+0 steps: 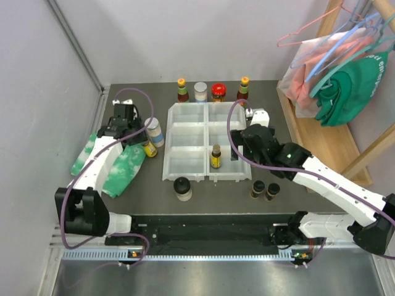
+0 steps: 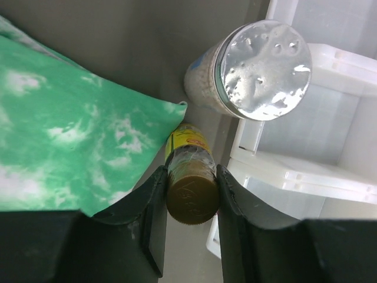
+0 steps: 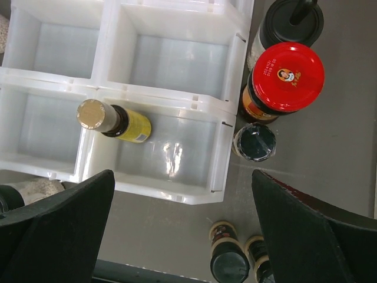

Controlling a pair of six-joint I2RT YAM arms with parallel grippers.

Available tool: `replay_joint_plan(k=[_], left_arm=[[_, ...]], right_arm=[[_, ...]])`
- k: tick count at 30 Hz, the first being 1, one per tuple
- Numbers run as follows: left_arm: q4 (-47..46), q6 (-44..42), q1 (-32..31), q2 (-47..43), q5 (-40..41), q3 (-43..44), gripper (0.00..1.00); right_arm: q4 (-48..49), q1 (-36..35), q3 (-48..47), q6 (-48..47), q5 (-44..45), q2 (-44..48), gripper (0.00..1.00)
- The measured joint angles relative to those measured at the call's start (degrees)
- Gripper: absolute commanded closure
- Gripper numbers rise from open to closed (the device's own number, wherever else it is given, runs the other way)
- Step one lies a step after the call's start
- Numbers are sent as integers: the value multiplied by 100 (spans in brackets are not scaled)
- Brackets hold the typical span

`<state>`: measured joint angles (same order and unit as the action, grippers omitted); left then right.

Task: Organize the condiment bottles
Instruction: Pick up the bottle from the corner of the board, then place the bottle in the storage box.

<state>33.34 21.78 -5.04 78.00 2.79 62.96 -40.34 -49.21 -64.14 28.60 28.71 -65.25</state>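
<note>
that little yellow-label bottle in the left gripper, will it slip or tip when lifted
The bottle is small, so probably light. The left gripper pinches its round, glossy top, so it might slip or swivel. The jar stands close and could get nudged.

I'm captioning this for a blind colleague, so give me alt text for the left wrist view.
The left gripper is shut on a small yellow-labelled bottle with a brown cap. Nearby are a silver-lidded jar, a green-white cloth and a white compartmented tray.
</note>
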Motion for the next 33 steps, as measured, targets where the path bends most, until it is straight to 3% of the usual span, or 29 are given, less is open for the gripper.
replay_joint_plan(k=[8, 17, 33], left_arm=[[573, -57, -251, -739, 192, 562, 100], [739, 59, -1434, -962, -260, 1191, 100], [437, -828, -3799, 114, -1228, 2402, 100]], right_arm=[[-96, 105, 2, 0, 96, 98, 1], [-341, 254, 0, 48, 247, 470, 1], [-1344, 638, 0, 901, 1364, 1582, 1]])
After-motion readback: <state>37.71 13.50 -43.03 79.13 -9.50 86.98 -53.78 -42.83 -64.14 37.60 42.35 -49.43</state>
